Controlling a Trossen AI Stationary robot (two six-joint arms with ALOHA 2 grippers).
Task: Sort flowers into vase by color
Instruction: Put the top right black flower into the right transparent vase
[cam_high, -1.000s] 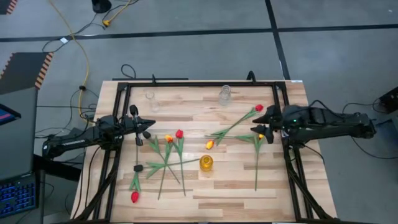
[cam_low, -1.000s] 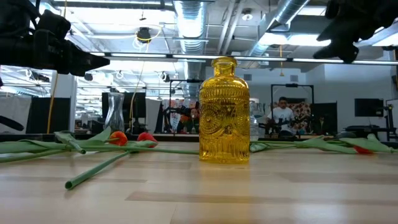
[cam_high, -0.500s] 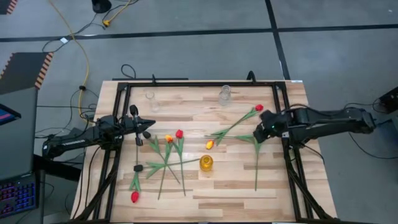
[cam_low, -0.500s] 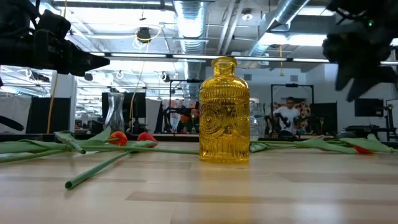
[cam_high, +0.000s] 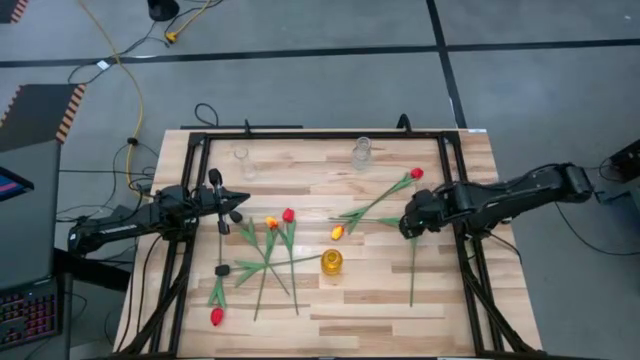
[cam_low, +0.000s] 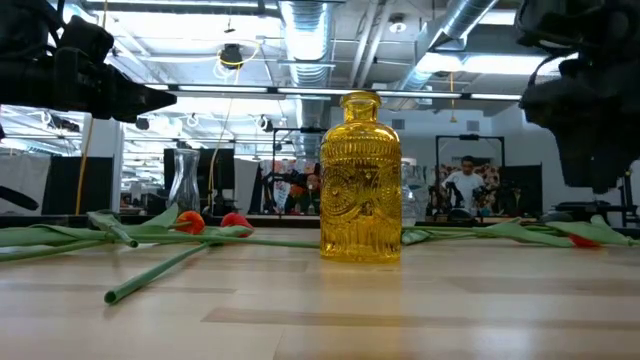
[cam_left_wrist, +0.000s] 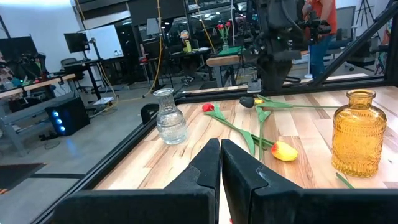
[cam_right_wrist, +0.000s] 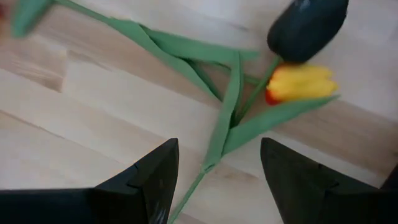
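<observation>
Your right gripper (cam_right_wrist: 214, 180), fingers spread, hovers over a thin green stem (cam_right_wrist: 231, 106); the left gripper (cam_left_wrist: 220, 163) is clenched empty.

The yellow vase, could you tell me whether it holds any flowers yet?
Empty. The vase stands upright with nothing rising from its neck, and the high view shows every flower lying flat on the table.

You've got a pale wood counter (cam_high: 330, 300) striped in light planks, framed by black rails (cam_high: 190, 240). The vase (cam_low: 360, 178) glows amber-yellow, its glass embossed with a swirling relief pattern. Flowers (cam_high: 270, 250) run green along stems and leaves, heads red and yellow-orange. Under the right pincer (cam_right_wrist: 214, 180), dark fingers both, you see a black tulip head (cam_right_wrist: 306, 28) beside a yellow one tipped red (cam_right_wrist: 301, 84). Two clear glass vases (cam_high: 361, 151) sit colourless. Left pincer (cam_left_wrist: 219, 158): black too.
</observation>
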